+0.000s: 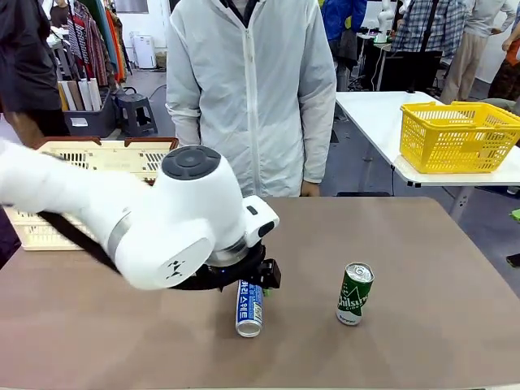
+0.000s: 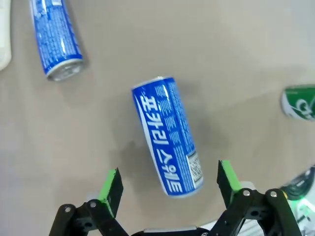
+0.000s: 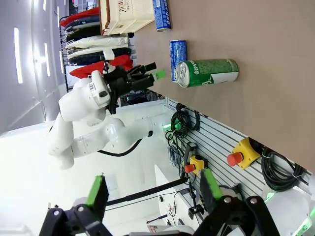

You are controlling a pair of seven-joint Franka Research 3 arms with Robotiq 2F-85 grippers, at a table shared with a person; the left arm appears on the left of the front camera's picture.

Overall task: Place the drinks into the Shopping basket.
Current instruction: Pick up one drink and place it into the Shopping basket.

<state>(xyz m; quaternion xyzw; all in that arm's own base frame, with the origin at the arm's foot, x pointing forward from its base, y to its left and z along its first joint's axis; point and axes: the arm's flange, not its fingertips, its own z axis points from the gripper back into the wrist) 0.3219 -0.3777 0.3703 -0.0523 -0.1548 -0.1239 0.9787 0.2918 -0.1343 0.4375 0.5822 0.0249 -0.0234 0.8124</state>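
Though the Shopping basket (image 1: pixel 89 158) sits left of the left hand (image 2: pixel 170 169), the arm (image 1: pixel 122 219) hides its inside. A far blue can (image 2: pixel 56 39) lies between basket and hand. A near blue can (image 2: pixel 167 142) lies between the hand's spread fingers, ungripped, and a green can (image 1: pixel 355 294) stands to its right. All three await moving. The right hand (image 3: pixel 151 176) is spread and empty.

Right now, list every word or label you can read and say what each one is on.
"포카리스웨": along the blue can lying nearest the green can.
"hilsung": white letters on the green can, which stands upright; the start of the word is turned away.
Too small to read: the fine print on both cans and the marks on the Shopping basket.
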